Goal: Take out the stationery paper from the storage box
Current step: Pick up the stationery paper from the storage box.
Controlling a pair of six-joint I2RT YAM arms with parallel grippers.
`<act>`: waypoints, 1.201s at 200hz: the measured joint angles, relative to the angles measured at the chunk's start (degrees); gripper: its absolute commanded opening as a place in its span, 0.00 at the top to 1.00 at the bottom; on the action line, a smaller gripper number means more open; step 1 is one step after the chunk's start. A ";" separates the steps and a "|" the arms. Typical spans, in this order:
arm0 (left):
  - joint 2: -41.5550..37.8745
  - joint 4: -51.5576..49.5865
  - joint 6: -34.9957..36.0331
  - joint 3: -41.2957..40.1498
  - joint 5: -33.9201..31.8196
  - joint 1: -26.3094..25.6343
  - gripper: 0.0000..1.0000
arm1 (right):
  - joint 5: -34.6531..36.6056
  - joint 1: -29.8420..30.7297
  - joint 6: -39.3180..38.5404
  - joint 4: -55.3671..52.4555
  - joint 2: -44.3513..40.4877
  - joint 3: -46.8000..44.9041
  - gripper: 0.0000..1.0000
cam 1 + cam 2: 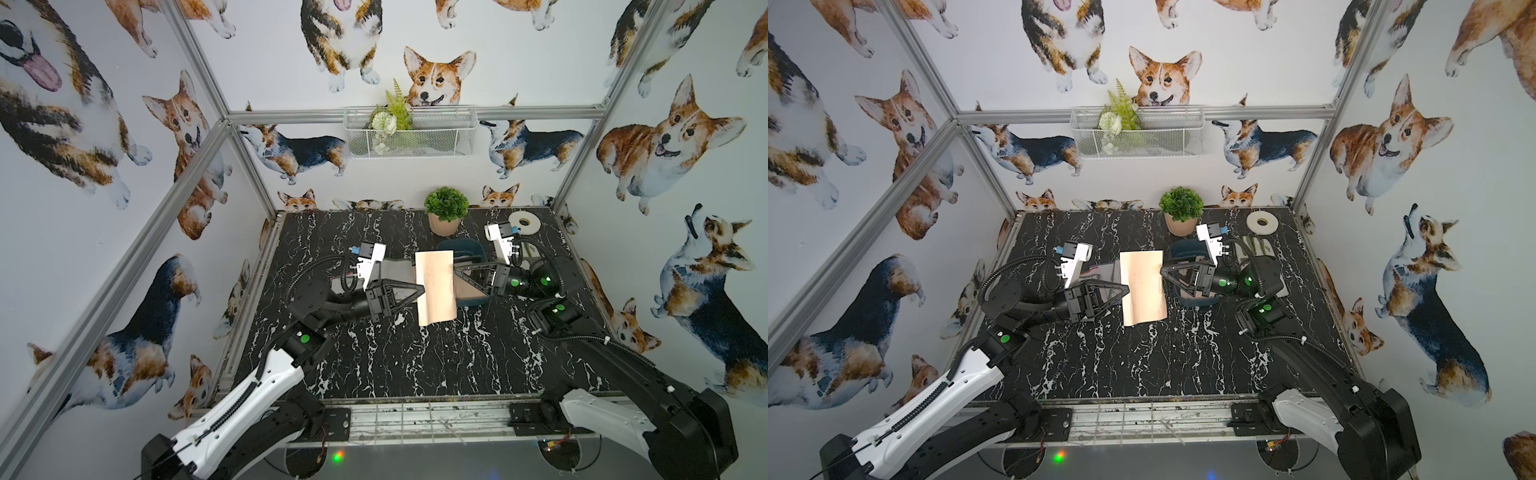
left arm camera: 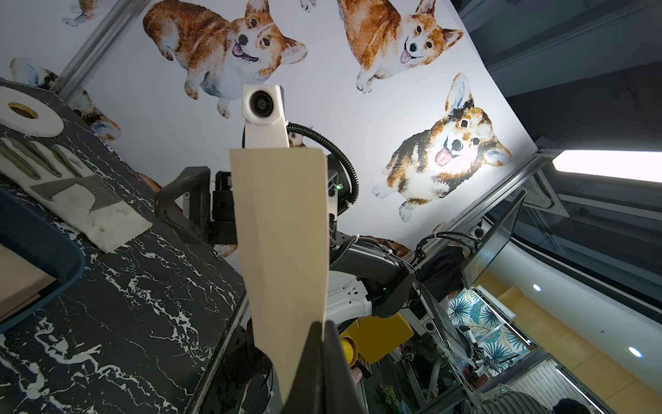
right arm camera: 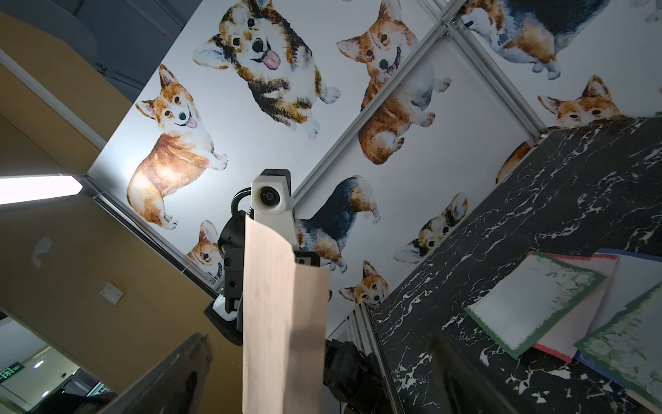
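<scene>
Stationery paper [image 1: 435, 286] may flop & slip: only L gripper [image 1: 422, 289] pinches its 9 o'clock edge, R gripper [image 1: 457, 275] wide open.

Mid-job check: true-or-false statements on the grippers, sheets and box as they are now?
1. The left gripper is shut on a peach sheet held in the air. True.
2. The right gripper grips that sheet too. False: its jaws stand open.
3. The storage box is empty. False: peach sheets lie in it.
4. Bordered sheets lie on the table outside the box. True.
5. The glove lies in the box. False: it lies on the table beside it.
</scene>
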 measured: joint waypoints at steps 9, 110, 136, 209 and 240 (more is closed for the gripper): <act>-0.28 -1.18 0.76 0.31 -0.11 0.00 1.00 | -0.11 0.55 0.66 0.98 0.31 0.13 0.03; 1.05 -5.07 2.14 0.17 -1.38 0.00 1.00 | -1.49 5.14 -3.72 -4.79 -2.08 2.60 0.62; 0.46 -6.36 3.08 0.24 -1.55 0.00 1.00 | -1.01 5.11 -6.56 -9.42 -3.50 2.62 0.88; -0.85 -9.68 4.70 0.33 -2.43 0.00 1.00 | 3.04 5.11 -12.57 -21.27 -6.43 3.28 0.78; -1.55 -12.04 6.23 0.39 -2.95 0.00 1.00 | 4.13 5.07 -14.05 -24.17 -6.49 3.63 1.00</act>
